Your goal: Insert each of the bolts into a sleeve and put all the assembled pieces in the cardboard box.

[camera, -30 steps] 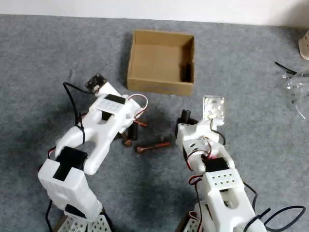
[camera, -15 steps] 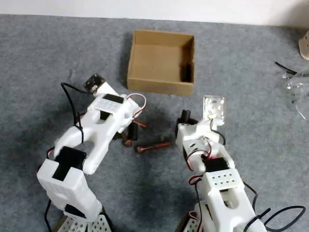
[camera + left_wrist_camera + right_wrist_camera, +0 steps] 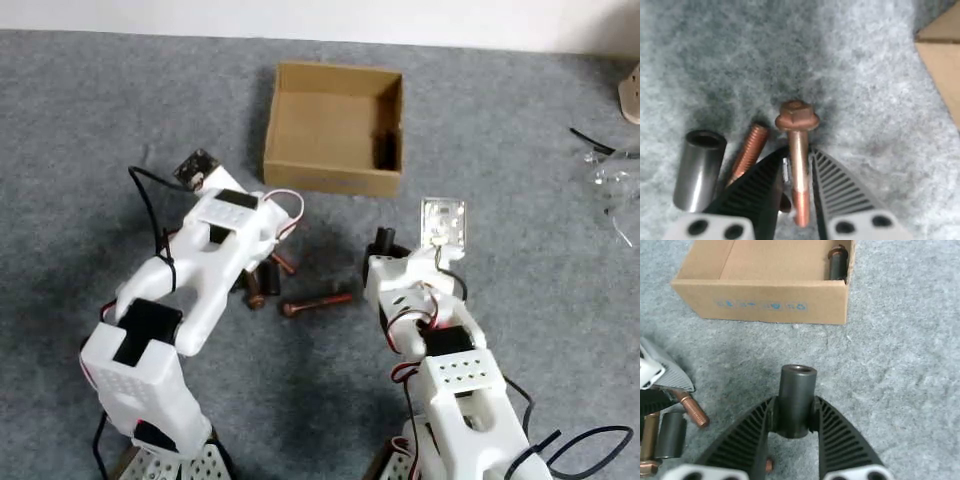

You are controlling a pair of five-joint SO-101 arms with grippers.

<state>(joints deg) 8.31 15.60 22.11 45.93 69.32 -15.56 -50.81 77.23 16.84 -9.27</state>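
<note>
My left gripper [image 3: 798, 152] is shut on the shank of a copper bolt [image 3: 797, 119], whose hex head points away from the fingers. Beside it on the carpet lie a second bolt [image 3: 747, 153] and a dark sleeve [image 3: 699, 168]. A third bolt [image 3: 316, 302] lies loose between the arms. My right gripper [image 3: 795, 407] is shut on another dark sleeve [image 3: 796, 390], held upright just in front of the cardboard box [image 3: 765, 305]. One assembled piece [image 3: 838, 263] rests against the box's side wall. In the high view the left arm [image 3: 215, 255] covers its own gripper.
The cardboard box [image 3: 330, 178] stands open at the far middle of the grey carpet. Clear plastic and cables [image 3: 610, 175] lie at the far right edge. Open carpet stretches to the left of the box and between the arms' bases.
The left arm has shifted slightly, and its gripper with the bolt has drawn a little nearer the loose sleeve. The right arm has kept still with its sleeve.
</note>
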